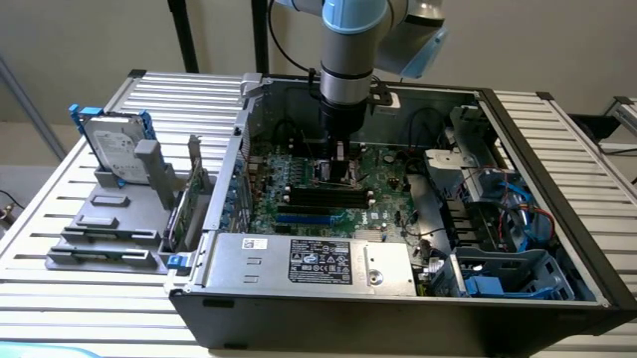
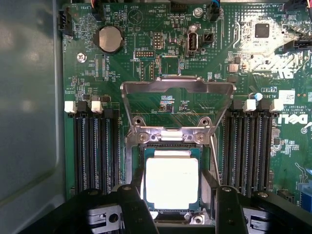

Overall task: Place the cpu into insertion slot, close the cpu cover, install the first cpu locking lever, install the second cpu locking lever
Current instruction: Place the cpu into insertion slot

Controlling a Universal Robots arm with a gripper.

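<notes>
Your jaws are standing spread wide and holding the cpu by two opposite edges. In the exterior view the arm (image 1: pixel 348 52) is reaching straight down into the open computer case (image 1: pixel 398 328), which is sitting on the slatted table (image 1: pixel 80 313). It is holding the jaws low over the green motherboard (image 2: pixel 122 63).

The cpu (image 2: pixel 171 184) is lying flat directly between the jaws, one jaw standing against each of its two opposite edges. You are looking at it from above, and it is showing as a pale square inside the insertion slot (image 2: pixel 171 147), level and square with the slot's dark border. Whether it is fully seated you cannot tell from here, but it is looking placed, though still held. So the first step is reading as done, or as good as done.

The rest is not. Just beyond the jaws the cpu cover (image 2: pixel 178 87) is standing raised on its hinge, its cut-out frame tipped up and away from the chip, so nothing is pressing the cpu down. A thin locking lever (image 2: pixel 214 156) is running alongside the slot, just outside one jaw, and it is looking unlatched. The second lever you cannot pick out with any certainty.

The long black memory slots (image 2: pixel 95 151) are flanking the jaws on both sides, well clear of them.

By this reckoning you are sitting at the close of step one of four: chip in, cover not yet closed, neither lever yet installed.
</notes>
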